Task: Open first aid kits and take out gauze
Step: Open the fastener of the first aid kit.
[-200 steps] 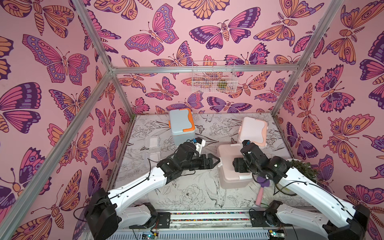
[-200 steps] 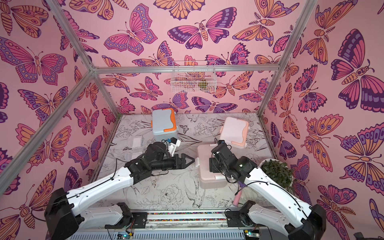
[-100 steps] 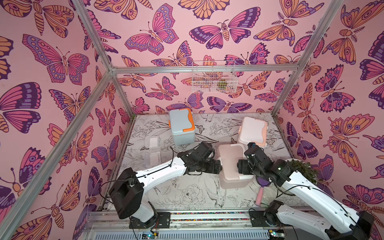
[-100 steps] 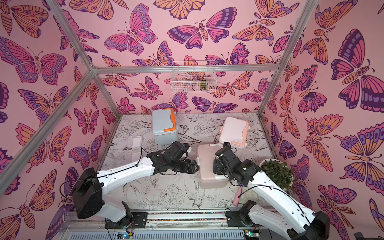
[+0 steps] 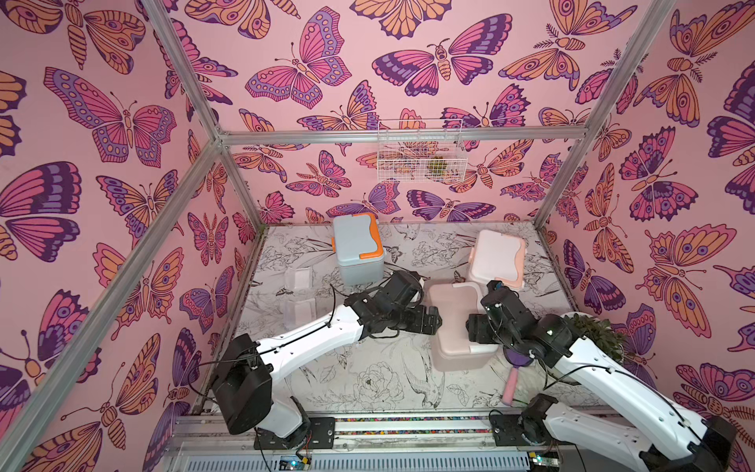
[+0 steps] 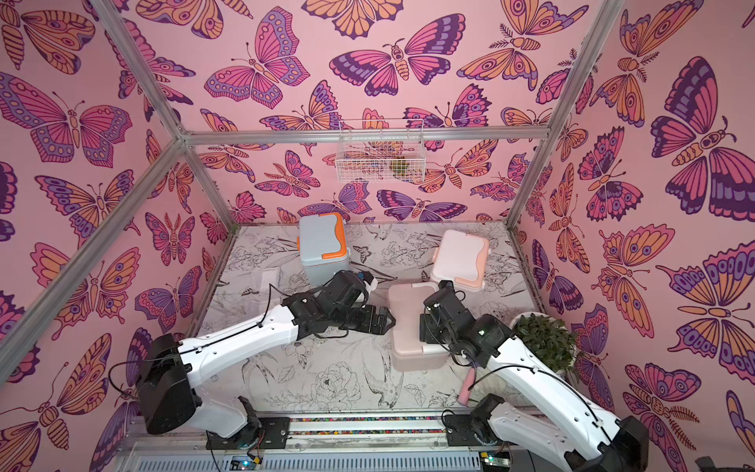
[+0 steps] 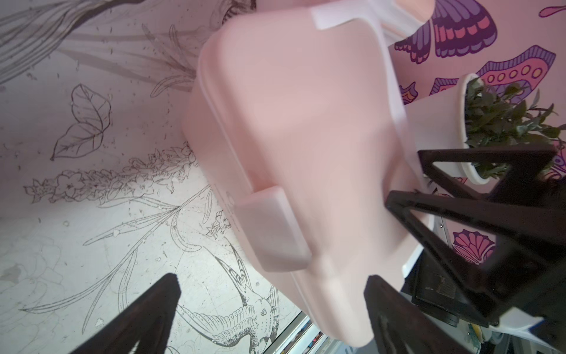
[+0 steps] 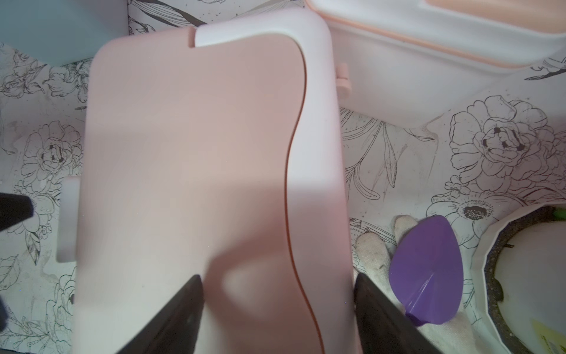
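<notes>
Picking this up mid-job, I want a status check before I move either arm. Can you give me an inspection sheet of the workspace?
Surface: floral-print tabletop, a few specks, no spills seen.
Job's things: blue kit, white kit and pink kit all have lids down; two gauze packets lie flat beside the left arm.
Clutter: trowel and potted plant by the right arm.
Grippers: left gripper open, facing the pink kit's side latch; right gripper open over its white handle edge, contact unclear.
Cables: black cable loops off the left arm, no snag seen.
Surroundings: butterfly-print walls, wire basket on the back wall.
</notes>
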Robot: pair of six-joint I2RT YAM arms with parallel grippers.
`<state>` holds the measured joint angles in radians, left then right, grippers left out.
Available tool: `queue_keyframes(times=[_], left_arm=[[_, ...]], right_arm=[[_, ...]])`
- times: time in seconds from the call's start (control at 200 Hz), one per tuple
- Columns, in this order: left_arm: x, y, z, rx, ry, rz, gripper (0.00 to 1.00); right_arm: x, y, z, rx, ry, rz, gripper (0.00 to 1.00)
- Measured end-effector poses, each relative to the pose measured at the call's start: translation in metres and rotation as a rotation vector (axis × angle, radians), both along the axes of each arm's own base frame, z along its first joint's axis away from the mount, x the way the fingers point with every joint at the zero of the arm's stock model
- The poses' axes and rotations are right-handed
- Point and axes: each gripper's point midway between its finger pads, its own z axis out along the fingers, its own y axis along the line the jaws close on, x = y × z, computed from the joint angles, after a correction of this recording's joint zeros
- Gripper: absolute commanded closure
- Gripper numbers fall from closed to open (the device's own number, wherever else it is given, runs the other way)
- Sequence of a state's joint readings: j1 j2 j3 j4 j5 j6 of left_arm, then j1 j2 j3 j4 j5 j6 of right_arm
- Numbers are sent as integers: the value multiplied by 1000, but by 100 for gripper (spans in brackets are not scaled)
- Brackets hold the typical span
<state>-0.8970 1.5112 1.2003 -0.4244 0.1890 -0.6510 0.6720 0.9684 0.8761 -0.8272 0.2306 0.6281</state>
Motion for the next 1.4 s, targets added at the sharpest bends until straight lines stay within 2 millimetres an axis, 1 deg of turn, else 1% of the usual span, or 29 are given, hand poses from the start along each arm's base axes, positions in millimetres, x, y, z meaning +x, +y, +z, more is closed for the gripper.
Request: queue_keyframes(times=[0.05, 0.095, 0.24, 0.31, 0.446, 0.526, 0.646, 0.751, 0.851, 0.926, 0.996, 1.107, 1.197, 1.292, 1.397], left_arm=[[4, -3, 2, 4, -10, -4, 0], [8, -5, -2, 15, -11, -5, 1], [17, 0, -30, 81, 35, 9, 3], [21, 1, -29, 75, 30, 13, 3], [21, 6, -30, 69, 26, 23, 5], [19, 16, -34, 78, 27, 38, 5], [15, 35, -53, 124, 55, 70, 5], [8, 50, -70, 164, 93, 89, 6], [3, 59, -76, 173, 110, 101, 6], [0, 59, -68, 142, 114, 104, 5], [-4, 55, -51, 77, 111, 97, 4], [-7, 36, -12, -89, 100, 70, 3], [-8, 19, 9, -210, 127, 47, 5], [-5, 4, 17, -277, 186, 35, 10], [1, -9, 12, -307, 251, 34, 15]], right_arm=[[0, 0, 0, 0, 0, 0, 24], [0, 0, 0, 1, 0, 0, 24], [0, 0, 0, 2, 3, 2, 24], [0, 0, -1, 5, 3, 1, 24], [-1, 0, -1, 9, 3, 2, 24], [-1, 0, -1, 10, 2, 2, 24], [-1, 1, -1, 11, 2, 3, 24], [-1, 1, -2, 12, 2, 3, 24], [-1, 1, -2, 13, 2, 3, 24], [-1, 1, -2, 13, 2, 4, 24], [-1, 1, -1, 13, 2, 6, 24], [-1, 1, -1, 13, 3, 9, 24], [-1, 2, -1, 14, 4, 12, 24], [-1, 3, -1, 18, 5, 15, 24], [-2, 6, -1, 30, 10, 24, 24]])
